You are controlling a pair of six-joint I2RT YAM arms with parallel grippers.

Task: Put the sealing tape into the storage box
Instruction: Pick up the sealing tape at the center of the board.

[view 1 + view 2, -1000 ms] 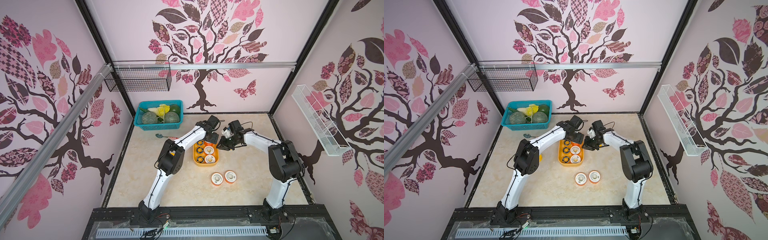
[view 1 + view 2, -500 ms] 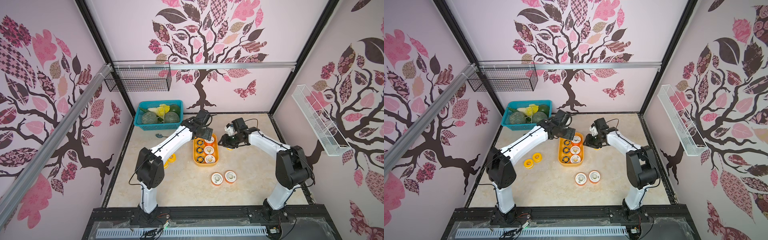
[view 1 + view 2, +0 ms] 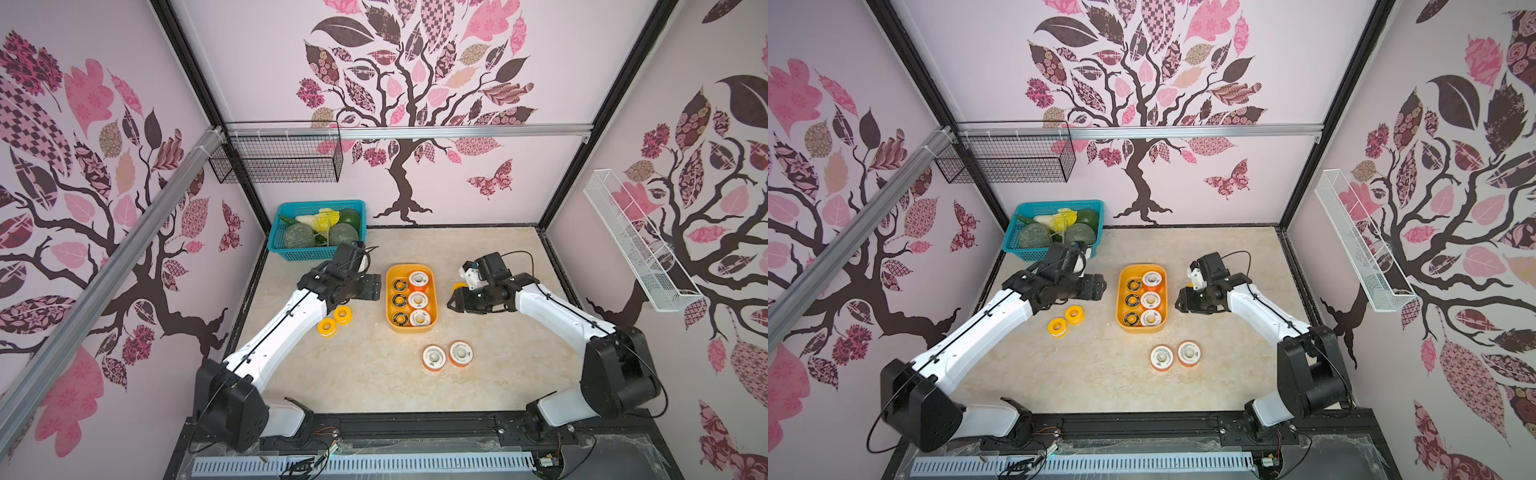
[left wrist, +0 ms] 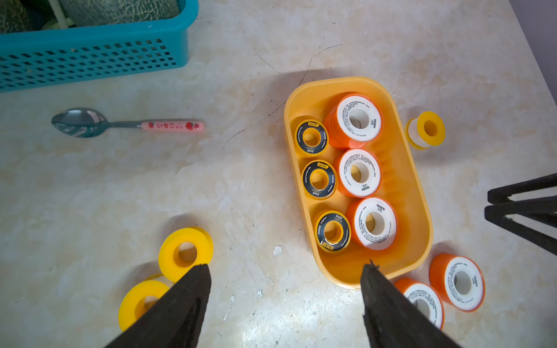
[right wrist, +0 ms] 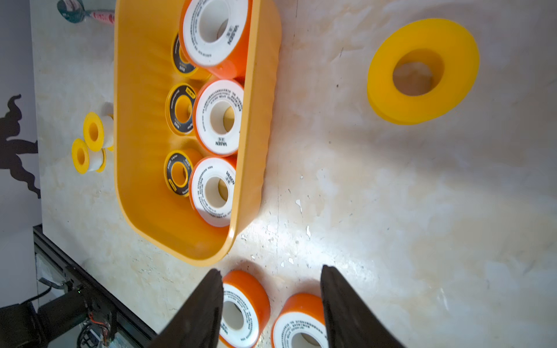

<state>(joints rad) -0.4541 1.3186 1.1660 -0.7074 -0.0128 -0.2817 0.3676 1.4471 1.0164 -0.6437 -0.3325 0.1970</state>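
Note:
The yellow-orange storage box [image 3: 431,291] [image 3: 1120,291] lies mid-table. It holds three orange-rimmed sealing tape spools [image 4: 358,173] and three black-faced ones [image 4: 319,180]. On the table lie two orange spools [image 3: 434,358] [image 5: 244,304] in front of the box, two yellow spools [image 3: 326,327] [image 4: 185,251] to its left, and one yellow spool [image 5: 422,70] to its right. My left gripper [image 3: 372,286] [image 4: 284,268] hangs open just left of the box, holding nothing. My right gripper [image 3: 453,301] [image 5: 269,271] hangs open just right of the box, empty.
A teal basket [image 3: 318,232] of vegetables stands at the back left, with a spoon [image 4: 126,124] on the table in front of it. A black wire basket [image 3: 276,160] hangs on the back wall and a white one [image 3: 636,245] on the right wall.
My left gripper has pulled back from over the box to its left side, uncovering the two yellow spools. My right gripper stays beside the box with its jaws wider apart.

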